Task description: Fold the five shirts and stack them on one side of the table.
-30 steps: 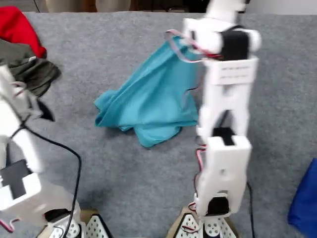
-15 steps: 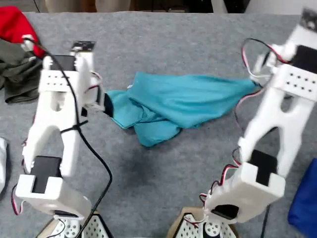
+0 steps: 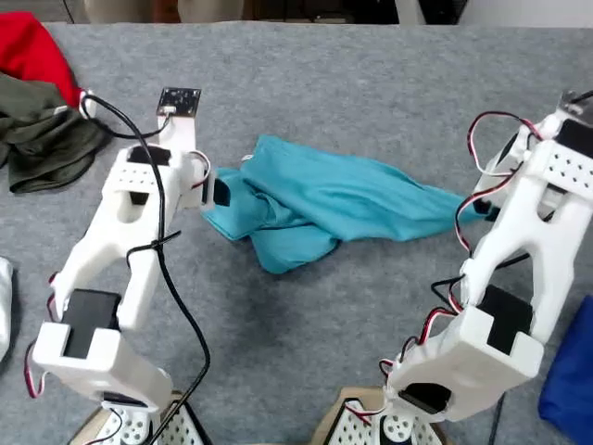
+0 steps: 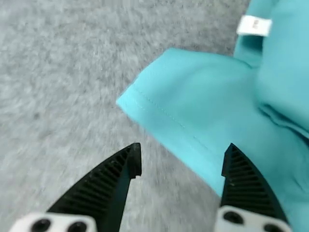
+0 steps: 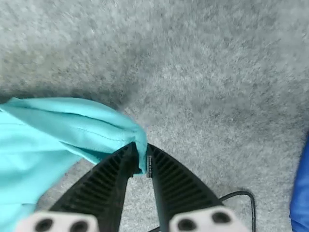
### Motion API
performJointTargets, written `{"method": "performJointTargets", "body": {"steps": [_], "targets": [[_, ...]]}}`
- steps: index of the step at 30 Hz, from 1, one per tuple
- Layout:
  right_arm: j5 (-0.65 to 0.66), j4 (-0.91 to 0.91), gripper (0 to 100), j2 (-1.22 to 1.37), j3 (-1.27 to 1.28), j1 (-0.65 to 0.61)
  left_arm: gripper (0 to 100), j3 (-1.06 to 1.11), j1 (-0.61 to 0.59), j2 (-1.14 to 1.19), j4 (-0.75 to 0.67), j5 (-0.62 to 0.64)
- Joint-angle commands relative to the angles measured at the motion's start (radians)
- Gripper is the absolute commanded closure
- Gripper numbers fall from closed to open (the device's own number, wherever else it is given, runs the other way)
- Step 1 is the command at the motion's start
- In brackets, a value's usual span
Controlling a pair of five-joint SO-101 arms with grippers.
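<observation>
Now | left gripper (image 4: 183,149) spread wide over teal shirt (image 3: 352,199) hem | right gripper (image 5: 141,148) pinching its corner

Worktop (image 3: 371,83): mottled grey, plain throughout.
Teal shirt (image 3: 334,209): solid turquoise, stitching to match; small white label (image 4: 255,25) (print too blurred to read).
Red shirt (image 3: 32,51): plain bright red.
Olive shirt (image 3: 42,134): dark, plain.
Blue shirt (image 3: 570,380): solid royal blue.
Left gripper (image 4: 183,154) and right gripper (image 5: 140,150): black, ribbed, on white mounts.

table (image 3: 371,83): grey cloth | teal shirt (image 3: 324,199) middle | red shirt (image 3: 32,51), olive shirt (image 3: 42,139) left | blue shirt (image 3: 570,380) right
</observation>
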Motion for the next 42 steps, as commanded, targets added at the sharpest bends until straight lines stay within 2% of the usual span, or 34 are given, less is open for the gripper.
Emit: {"method": "performJointTargets", "body": {"steps": [1, 5, 7, 11, 18, 26, 34, 42], "targets": [[0.006, -0.017, 99.3, -0.076, 0.021, 0.018, 73, 0.0, -0.011, 0.045, -0.064, 0.006], [0.006, -0.017, 99.3, -0.081, 0.028, 0.015, 76, -0.069, -0.04, 0.15, -0.063, 0.008], [0.006, -0.017, 99.3, -0.082, 0.024, 0.013, 82, -0.107, -0.051, 0.193, -0.058, 0.008], [0.006, -0.017, 99.3, -0.082, 0.024, 0.012, 99, -0.204, -0.069, 0.243, 0.04, -0.003], [0.0, -0.012, 99.3, -0.082, 0.024, 0.012, 98, -0.402, -0.077, 0.206, 0.321, -0.008], [0.0, -0.012, 99.3, -0.082, -0.008, 0.01, 98, -0.85, -0.164, 0.117, 0.624, -0.006], [-0.002, -0.008, 99.3, -0.082, -0.211, 0.01, 98, -1.335, -0.264, 0.093, 0.809, -0.006], [0.005, -0.008, 99.3, -0.082, -0.255, 0.01, 98, -1.775, -0.336, 0.058, 0.855, -0.008]]}}
